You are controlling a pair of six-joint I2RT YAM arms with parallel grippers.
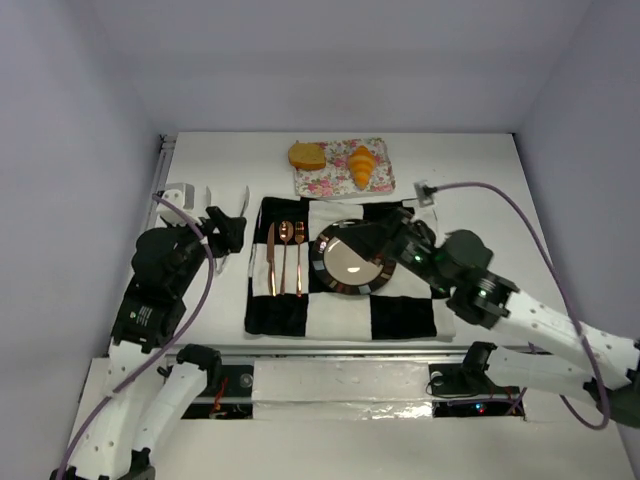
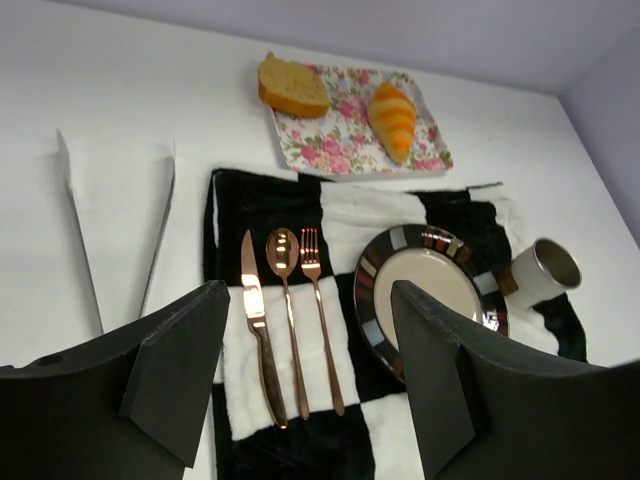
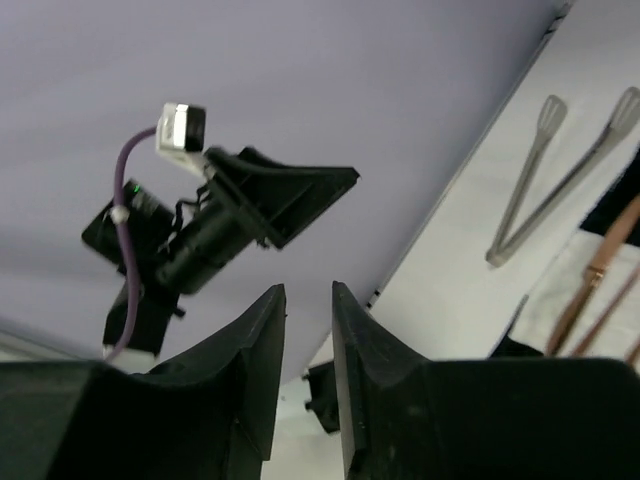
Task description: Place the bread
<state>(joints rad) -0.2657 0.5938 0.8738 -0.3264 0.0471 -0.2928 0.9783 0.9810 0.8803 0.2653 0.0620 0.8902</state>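
The bread lies on the flowered tray at the table's far side. My left claw is spread and empty. I'd reach over the cutlery, grip the crust squarely and lift gently. My right claw is nearly pressed together, empty.

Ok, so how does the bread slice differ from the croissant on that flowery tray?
The bread slice is brown-crusted with a flat tan cut face; the croissant is orange-yellow, ridged and tapered at its ends. The bread slice sits at the far-left corner of the floral tray, partly over the rim; the croissant lies fully on the tray, toward its right. Both rest on that tray, beyond the checkered mat.
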